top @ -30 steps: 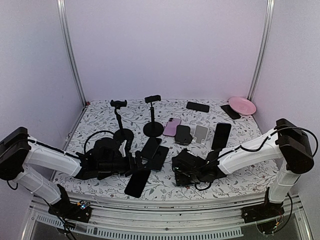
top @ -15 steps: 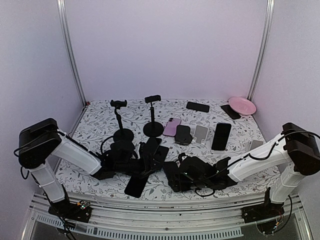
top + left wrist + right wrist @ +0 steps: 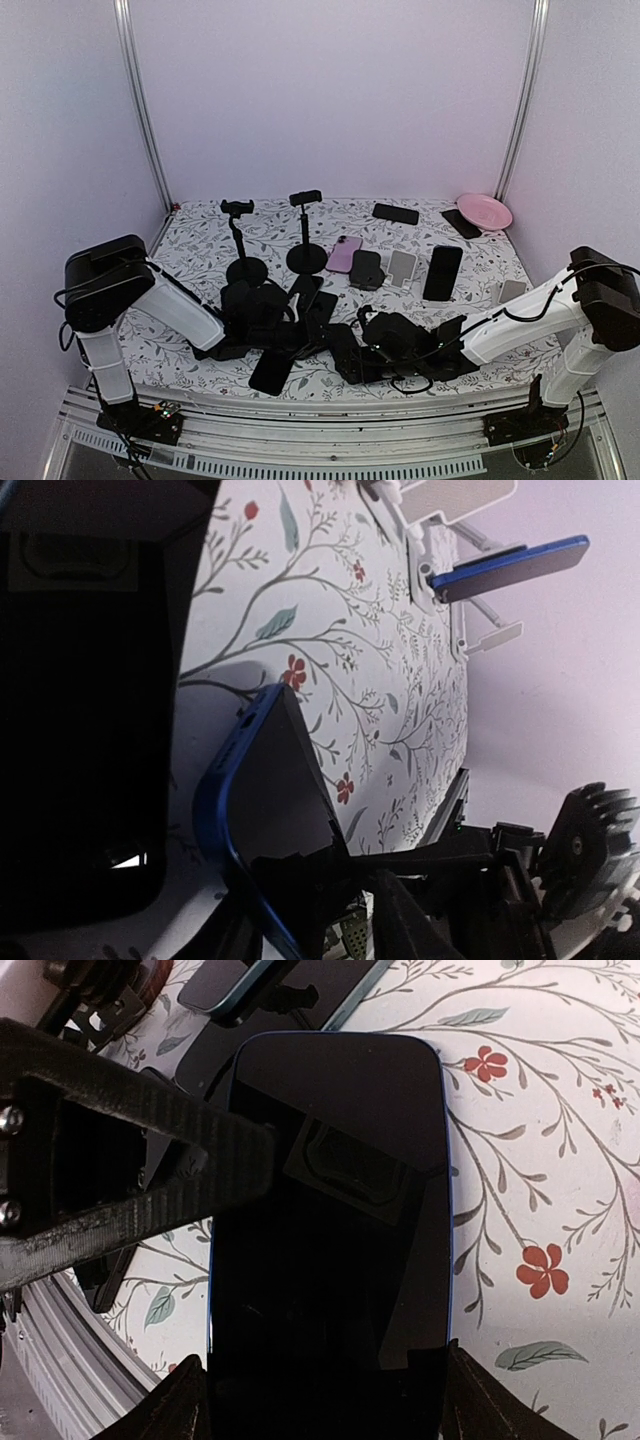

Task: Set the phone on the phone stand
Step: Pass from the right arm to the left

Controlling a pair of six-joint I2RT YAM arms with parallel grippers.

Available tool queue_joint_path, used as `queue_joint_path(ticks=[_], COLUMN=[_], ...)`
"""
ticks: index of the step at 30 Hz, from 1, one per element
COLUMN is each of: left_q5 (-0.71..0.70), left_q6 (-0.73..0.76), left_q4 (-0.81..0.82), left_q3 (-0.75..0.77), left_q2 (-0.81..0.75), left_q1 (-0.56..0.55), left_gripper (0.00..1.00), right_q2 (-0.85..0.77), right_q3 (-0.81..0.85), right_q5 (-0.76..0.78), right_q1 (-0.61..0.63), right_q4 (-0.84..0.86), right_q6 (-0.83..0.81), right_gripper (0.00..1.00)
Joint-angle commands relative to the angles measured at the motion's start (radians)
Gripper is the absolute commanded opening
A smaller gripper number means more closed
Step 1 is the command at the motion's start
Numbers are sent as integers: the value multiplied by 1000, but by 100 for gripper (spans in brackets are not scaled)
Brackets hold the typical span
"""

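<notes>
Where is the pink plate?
In the top view, the pink plate sits at the far right corner of the table, with a dark phone right beside it on its left.

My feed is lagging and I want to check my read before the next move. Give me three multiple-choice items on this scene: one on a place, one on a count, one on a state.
1. Where is the pink plate?
A) near left corner
B) far right corner
C) middle of the near edge

2. How many upright phone stands are on the table?
A) one
B) two
C) four

3. How is the phone in the right wrist view?
A) clipped in a stand
B) leaning on the plate
C) lying screen up on the floral cloth

Answers:
1 B: in the top view the plate sits by the back right post.
2 B: two poles with round bases stand side by side at the back left.
3 C: its dark glass mirrors the camera, with cloth showing round it.
</notes>
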Motion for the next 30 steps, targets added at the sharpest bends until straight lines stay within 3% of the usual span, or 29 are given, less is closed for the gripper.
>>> queue_joint_path(ticks=[1, 5, 7, 13, 18, 22, 30], left_q5=[22, 33, 38, 43, 24, 3, 26], left_q6=[3, 7, 18, 134, 288, 408, 610], left_q4=[33, 43, 51, 46, -59, -163, -186], left_q3=[28, 41, 46, 54, 69, 83, 68], left_q2=[38, 47, 46, -9, -113, -188, -289], left_q1=[-16, -17, -17, -21, -24, -25, -53], left_gripper=[32, 16, 0, 0, 0, 0, 0], right_q2=[-53, -56, -54, -79, -170, -248, -400], right_q3=[-4, -1, 3, 1, 0, 0, 12], right_q5=[4, 0, -3, 0, 36, 81, 122], right_q1=[10, 9, 10, 11, 11, 11, 11], right_q4=[52, 43, 39, 8, -54, -108, -128], right_q6=[-9, -19, -23, -32, -47, -54, -33], right_gripper=[65, 66, 66, 77, 85, 88, 89])
